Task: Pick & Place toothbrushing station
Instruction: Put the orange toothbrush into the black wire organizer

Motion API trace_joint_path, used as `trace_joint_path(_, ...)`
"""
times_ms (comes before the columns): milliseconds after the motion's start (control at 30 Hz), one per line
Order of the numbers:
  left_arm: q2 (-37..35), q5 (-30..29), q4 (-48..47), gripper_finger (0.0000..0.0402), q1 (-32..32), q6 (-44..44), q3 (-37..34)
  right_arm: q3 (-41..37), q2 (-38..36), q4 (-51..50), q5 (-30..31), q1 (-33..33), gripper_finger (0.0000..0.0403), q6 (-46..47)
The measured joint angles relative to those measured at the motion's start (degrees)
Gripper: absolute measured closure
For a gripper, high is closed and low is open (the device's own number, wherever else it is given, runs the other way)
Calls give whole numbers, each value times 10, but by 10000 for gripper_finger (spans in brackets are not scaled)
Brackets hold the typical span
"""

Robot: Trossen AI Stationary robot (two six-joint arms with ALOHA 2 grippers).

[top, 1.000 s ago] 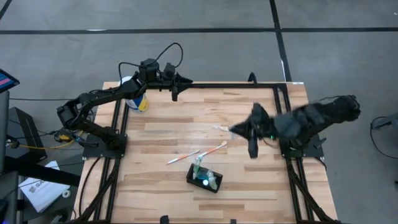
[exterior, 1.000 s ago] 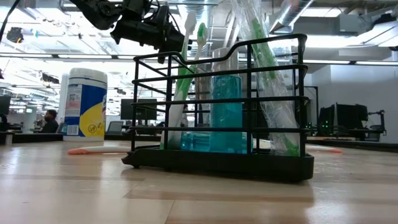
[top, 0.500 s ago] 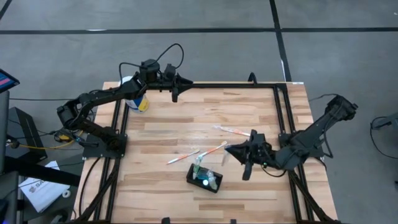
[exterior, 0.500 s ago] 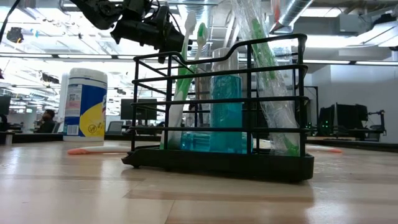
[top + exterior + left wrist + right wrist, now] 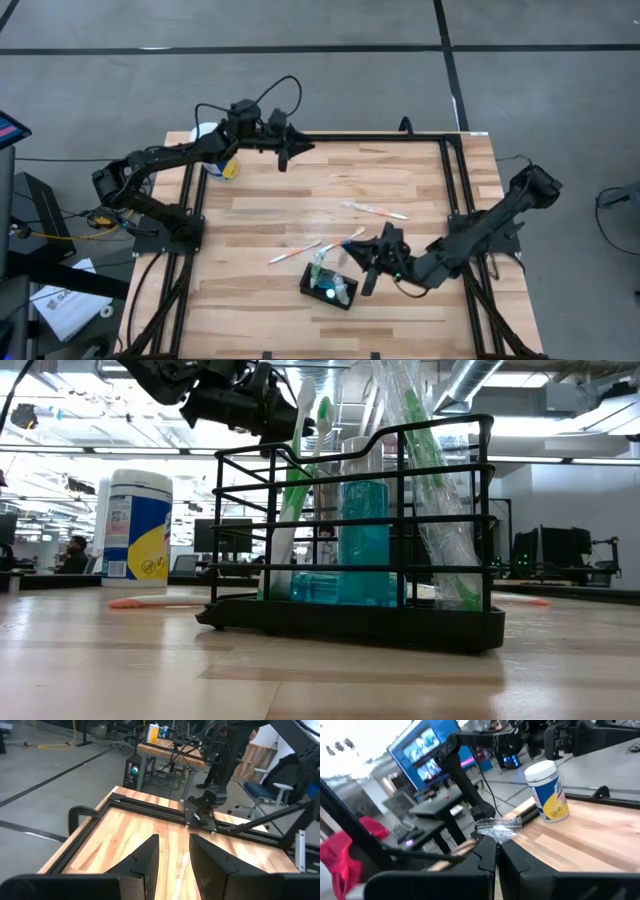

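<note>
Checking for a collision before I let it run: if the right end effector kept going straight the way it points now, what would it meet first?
Probably the left arm. The shut right end effector points across the table at it from above the toothbrushing station.

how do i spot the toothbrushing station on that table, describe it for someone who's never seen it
On the wooden table, look near the front edge, just left of the right gripper. The toothbrushing station is a black wire rack holding green toothbrushes and a teal bottle. Unlike the loose toothbrushes lying flat nearby, it stands upright.
</note>
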Motion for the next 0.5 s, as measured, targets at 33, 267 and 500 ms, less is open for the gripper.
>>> trace_joint_path(33, 0, 4, 0, 300, -2, 1, 0, 0, 10, 20, 4, 0, 403, -1)
trace_joint_path(267, 0, 40, 0, 300, -2, -1, 0, 0, 36, 79, 34, 5, 403, -22)
trace_joint_path(500, 0, 46, 0, 300, -2, -4, 0, 1, 31, 71, 85, 30, 403, -34)
